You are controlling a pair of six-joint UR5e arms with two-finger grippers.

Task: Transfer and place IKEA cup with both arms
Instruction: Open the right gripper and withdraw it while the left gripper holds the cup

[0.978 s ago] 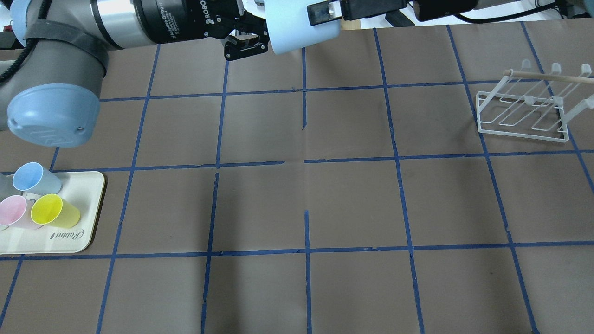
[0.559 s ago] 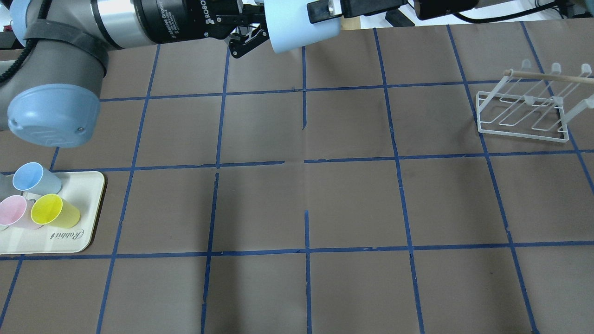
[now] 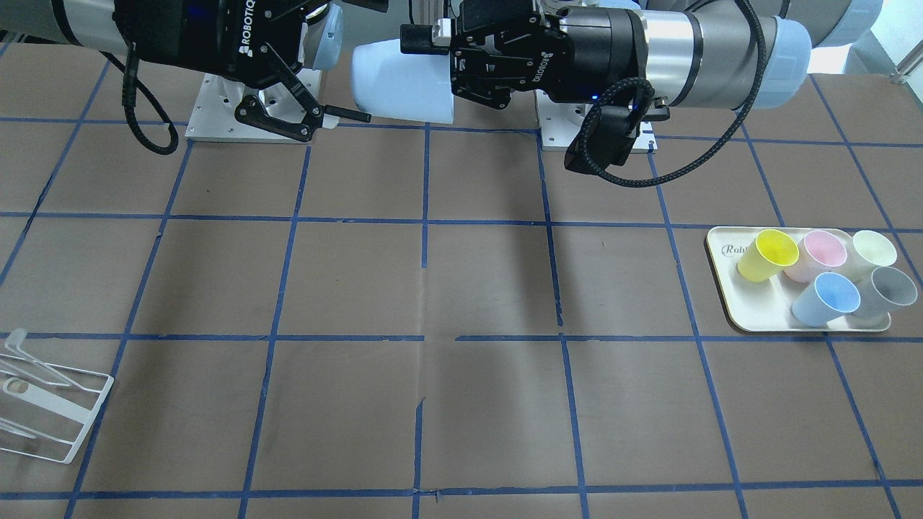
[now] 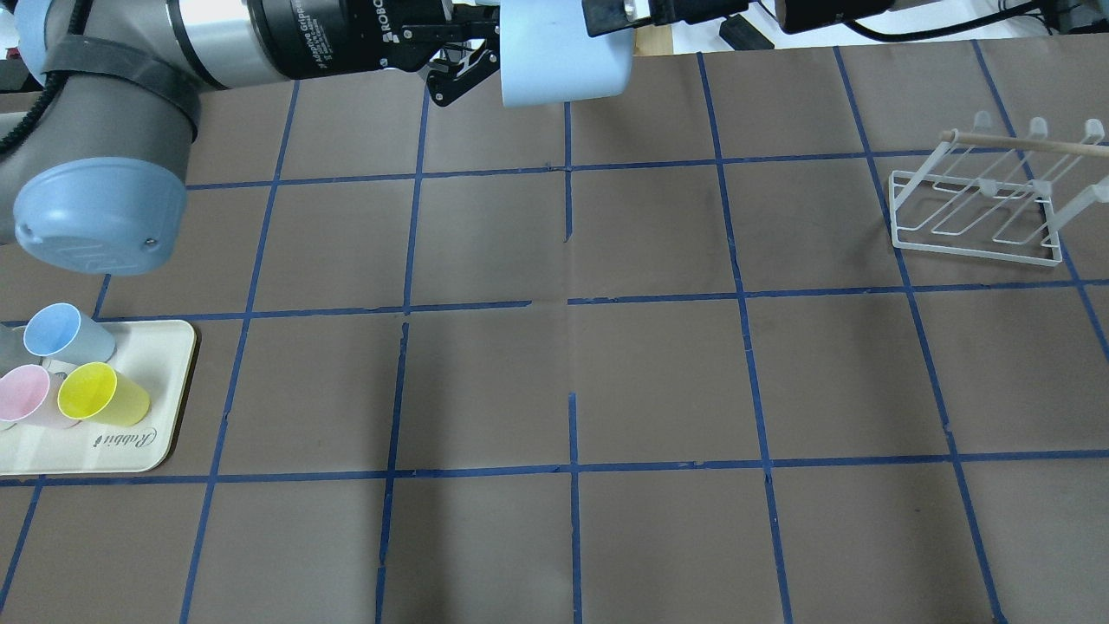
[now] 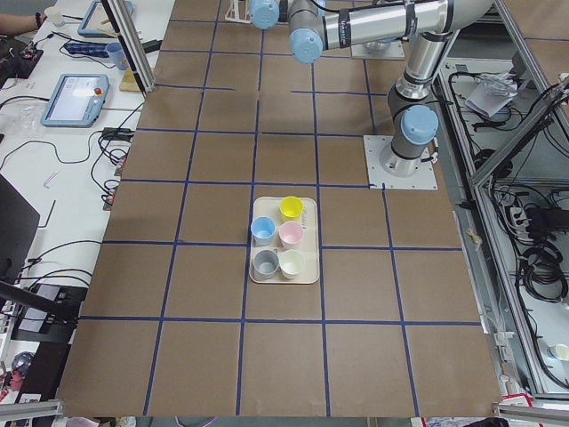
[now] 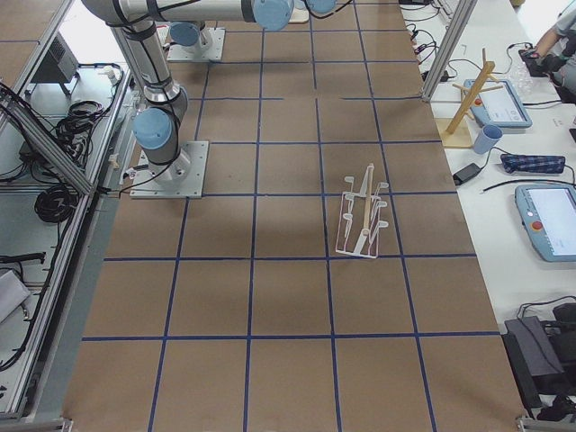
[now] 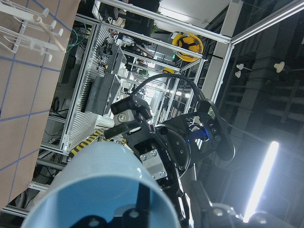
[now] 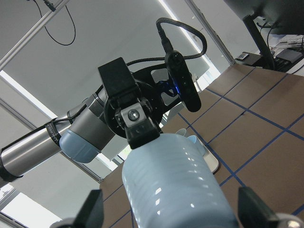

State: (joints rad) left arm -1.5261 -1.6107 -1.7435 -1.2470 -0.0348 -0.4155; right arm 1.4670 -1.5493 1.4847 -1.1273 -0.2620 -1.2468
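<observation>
The IKEA cup [image 3: 400, 79], pale icy-blue, hangs on its side in the air over the far middle of the table; it also shows in the overhead view [image 4: 563, 61]. My left gripper [image 3: 448, 61] is still closing on its rim, one finger outside and one inside, as the left wrist view shows on the cup's blue inside [image 7: 95, 190]. My right gripper [image 3: 346, 76] is open, its jaws spread wide either side of the cup's base without touching it. In the right wrist view the cup [image 8: 175, 190] lies between the two spread fingers.
A cream tray [image 3: 750, 317] at my left holds a yellow [image 3: 768, 254], pink [image 3: 822, 252], pale green [image 3: 874, 251], periwinkle [image 3: 826, 299] and grey cup [image 3: 887, 292]. A white wire rack [image 4: 979, 208] stands at the far right. Brown paper with blue tape lines covers the table.
My left gripper's fingers have drawn in toward the cup's rim. My right gripper's finger, which lay across the cup, has moved slightly toward the far edge but still lies over the cup.
</observation>
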